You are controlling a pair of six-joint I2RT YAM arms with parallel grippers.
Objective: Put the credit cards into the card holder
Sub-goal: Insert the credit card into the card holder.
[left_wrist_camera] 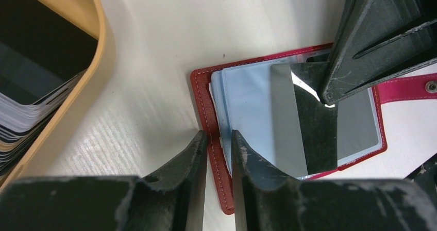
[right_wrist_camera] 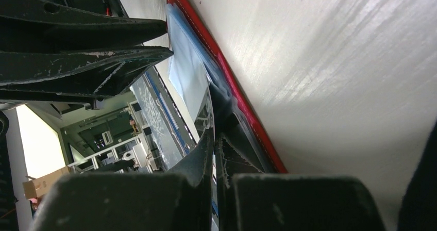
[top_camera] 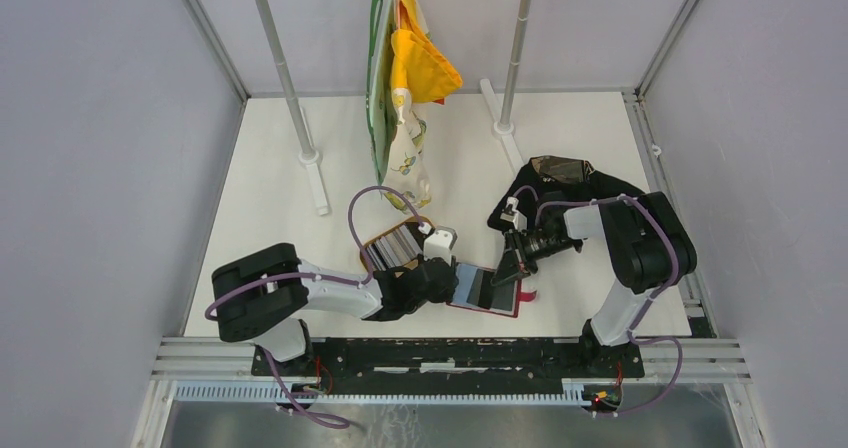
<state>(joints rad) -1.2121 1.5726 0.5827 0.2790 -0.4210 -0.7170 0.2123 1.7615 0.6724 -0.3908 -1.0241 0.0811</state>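
Nearest the arm bases, lying open on the white table (top_camera: 270, 218): the red card holder (left_wrist_camera: 203, 94), left edge pinched between the fingers of the left gripper (left_wrist_camera: 218, 141). Tilted over its clear sleeve, a grey card (left_wrist_camera: 288, 122), clamped by the upper edge in the clenched right gripper (left_wrist_camera: 325, 96). Farther back, just behind the left gripper, a tan tray (left_wrist_camera: 100, 40) stacked with more credit cards (left_wrist_camera: 36, 81); beyond, a black cloth (top_camera: 605, 183) at right and coloured cloths (top_camera: 420, 68) hanging from a rail.
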